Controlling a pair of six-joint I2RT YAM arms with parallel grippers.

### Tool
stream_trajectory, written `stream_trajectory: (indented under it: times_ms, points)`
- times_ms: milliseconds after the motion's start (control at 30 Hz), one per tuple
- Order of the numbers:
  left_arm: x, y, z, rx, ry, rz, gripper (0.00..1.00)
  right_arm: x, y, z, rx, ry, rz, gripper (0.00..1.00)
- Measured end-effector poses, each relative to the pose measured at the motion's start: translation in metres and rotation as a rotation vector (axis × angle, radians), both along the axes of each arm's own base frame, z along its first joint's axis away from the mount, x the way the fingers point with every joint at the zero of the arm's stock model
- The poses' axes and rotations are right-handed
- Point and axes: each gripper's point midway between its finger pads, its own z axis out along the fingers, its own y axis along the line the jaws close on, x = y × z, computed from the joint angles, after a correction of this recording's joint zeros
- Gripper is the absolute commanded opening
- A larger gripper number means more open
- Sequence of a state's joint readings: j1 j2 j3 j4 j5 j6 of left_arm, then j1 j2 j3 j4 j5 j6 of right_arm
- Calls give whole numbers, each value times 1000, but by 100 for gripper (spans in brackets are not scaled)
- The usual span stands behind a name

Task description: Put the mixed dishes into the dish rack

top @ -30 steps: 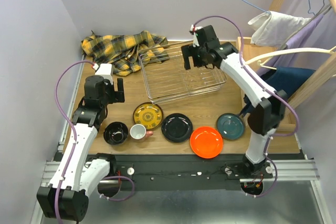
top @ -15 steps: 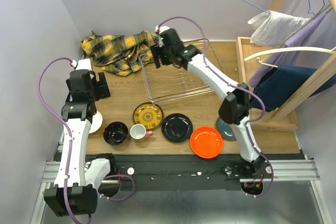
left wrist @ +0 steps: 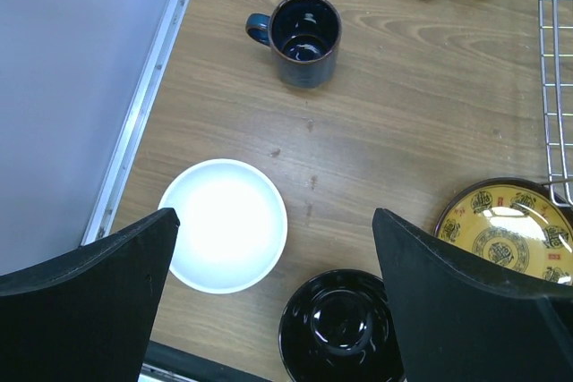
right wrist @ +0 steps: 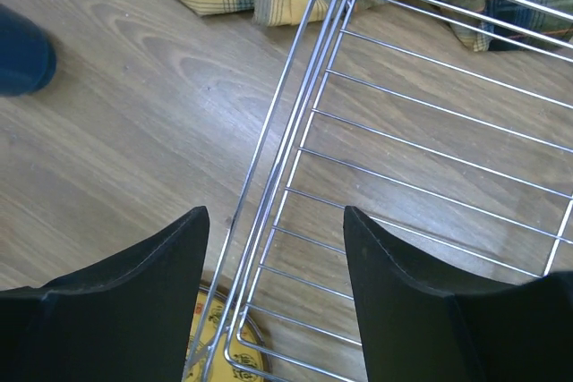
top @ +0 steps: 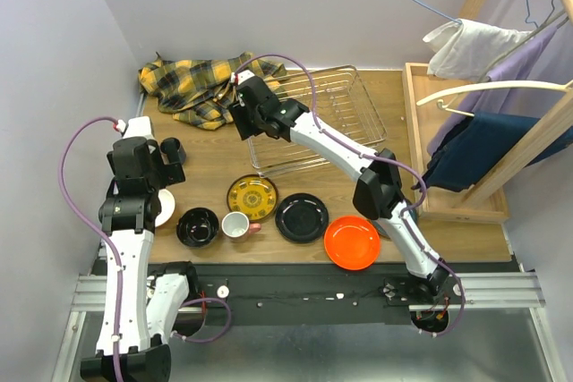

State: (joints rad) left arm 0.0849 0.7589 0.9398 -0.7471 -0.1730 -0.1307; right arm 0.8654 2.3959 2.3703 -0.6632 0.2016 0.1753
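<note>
- Dish rack (top: 354, 109): silver wire, low-sided, at the table's rear beside plaid cloth (top: 192, 82).
- Right gripper (right wrist: 276, 301) spread above the rack's left rim; left gripper (left wrist: 273, 301) spread too, holding nothing.
- Left wrist view alone shows white bowl (left wrist: 224, 225) whole.

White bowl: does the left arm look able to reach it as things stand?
Probably yes. The left gripper hangs open right above the white bowl, which sits upright with nothing on it; the black bowl only sits beside it.
</note>
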Motion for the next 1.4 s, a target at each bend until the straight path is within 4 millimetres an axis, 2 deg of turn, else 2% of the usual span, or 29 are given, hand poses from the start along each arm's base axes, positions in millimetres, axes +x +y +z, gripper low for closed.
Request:
stream_trajectory:
  times_ms: [100, 200, 400, 500, 533, 700, 800, 833, 1100, 1400]
  points:
    - [-2, 1, 0, -2, 2, 5, 99, -2, 4, -1, 8, 2, -1, 61]
    - [-4, 0, -2, -9, 12, -1, 99, -1, 6, -5, 9, 4, -2, 61]
    - [-6, -1, -1, -12, 4, -5, 99, -2, 10, -31, -25, 26, 4, 55]
    - [-6, -2, -1, -18, 3, -8, 99, -3, 12, -40, -38, 32, 4, 45]
    - [-6, -1, -1, -19, 3, -7, 99, -4, 13, -41, -37, 33, 4, 37]
    - [-6, -3, -1, -30, 2, -17, 99, -7, 15, -40, -52, 18, 6, 24]
    - [-6, -4, -1, -35, 0, -20, 99, -10, 15, -42, -61, 15, 7, 8]
    - [-6, -5, 0, -37, -1, -20, 99, -11, 13, -41, -62, 16, 0, 0]
    - [-4, -9, 0, -52, -16, -42, 99, -19, -24, -42, -162, 30, -15, 1]
    - [-4, -18, -1, -71, -20, -88, 99, -39, -50, -43, -277, 23, 87, 1]
